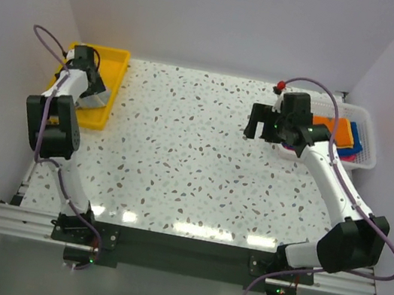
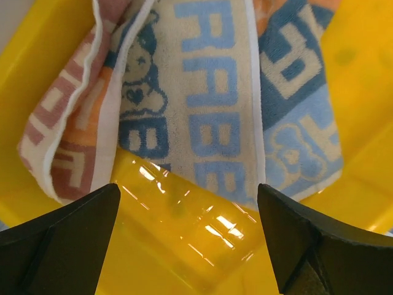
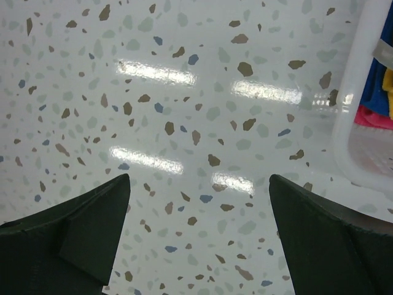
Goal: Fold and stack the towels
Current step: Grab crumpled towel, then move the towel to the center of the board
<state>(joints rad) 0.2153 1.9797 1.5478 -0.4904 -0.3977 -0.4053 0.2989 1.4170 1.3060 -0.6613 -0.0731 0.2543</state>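
The orange-blue towel with white print (image 2: 209, 92) lies folded in the yellow tray (image 2: 362, 74); it also shows in the top view (image 1: 99, 102). My left gripper (image 2: 188, 203) is open and empty just above the tray floor, at the towel's near edge, also seen from the top (image 1: 94, 91). The orange towel (image 1: 334, 130), blue towel (image 1: 351, 144) and a sliver of pink towel (image 1: 340, 152) lie in the white basket (image 1: 366, 120). My right gripper (image 1: 261, 132) is open and empty over bare table, left of the basket. The right wrist view (image 3: 199, 209) shows blue (image 3: 376, 80) and pink (image 3: 374, 118) cloth through the basket wall.
The yellow tray (image 1: 121, 58) sits at the table's far left corner, against the left wall. The white basket (image 3: 359, 123) sits at the far right. The speckled table top (image 1: 181, 152) lies between them.
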